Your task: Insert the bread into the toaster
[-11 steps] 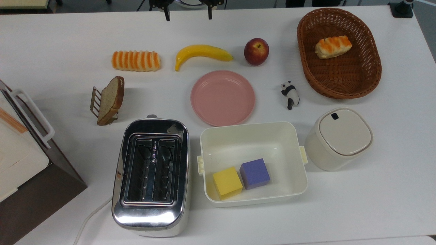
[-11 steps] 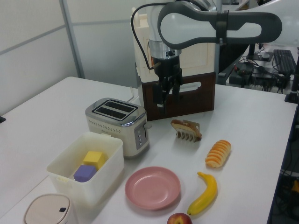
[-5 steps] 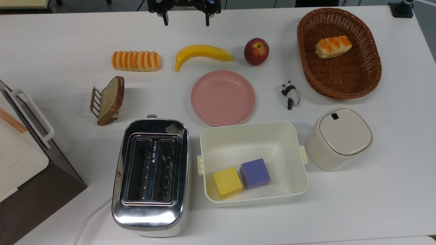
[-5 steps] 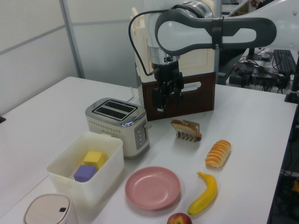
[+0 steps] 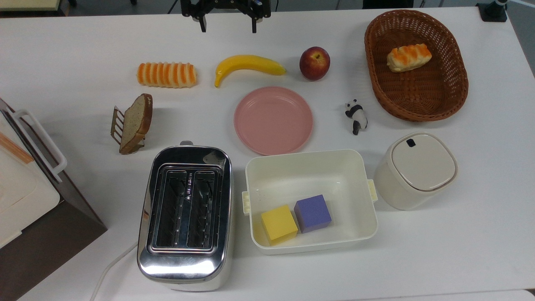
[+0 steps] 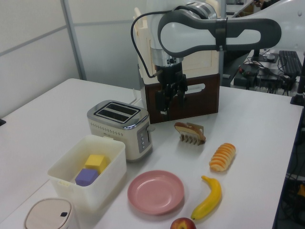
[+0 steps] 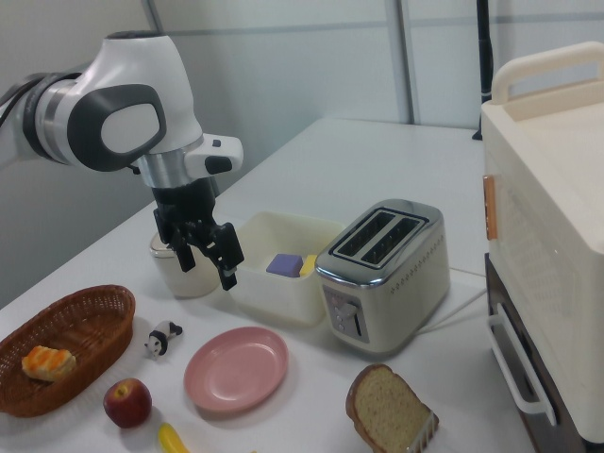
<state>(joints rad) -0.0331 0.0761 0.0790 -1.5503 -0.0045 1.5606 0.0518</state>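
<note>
Toaster (image 5: 185, 215) nearest in top view, at 7 o'clock on desk (image 5: 459, 242), both slots empty. Bread (image 5: 136, 123) just past it toward 10 o'clock, propped on edge in wire rack (image 5: 118, 124), untouched. Slice likely light, soft, crumbly: pinch gently across flat faces near rounded top. Pincer (image 5: 228, 26) farthest, at 12 o'clock, spread wide, carrying nothing, well apart from bread.

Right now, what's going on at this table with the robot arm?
The arm's hand hangs open and empty above the table, holding nothing. The bread leans in a small wire rack, untouched. The toaster sits beside it with both slots empty. So the slice has not yet been picked up. A pink plate, banana and apple lie nearby.
</note>
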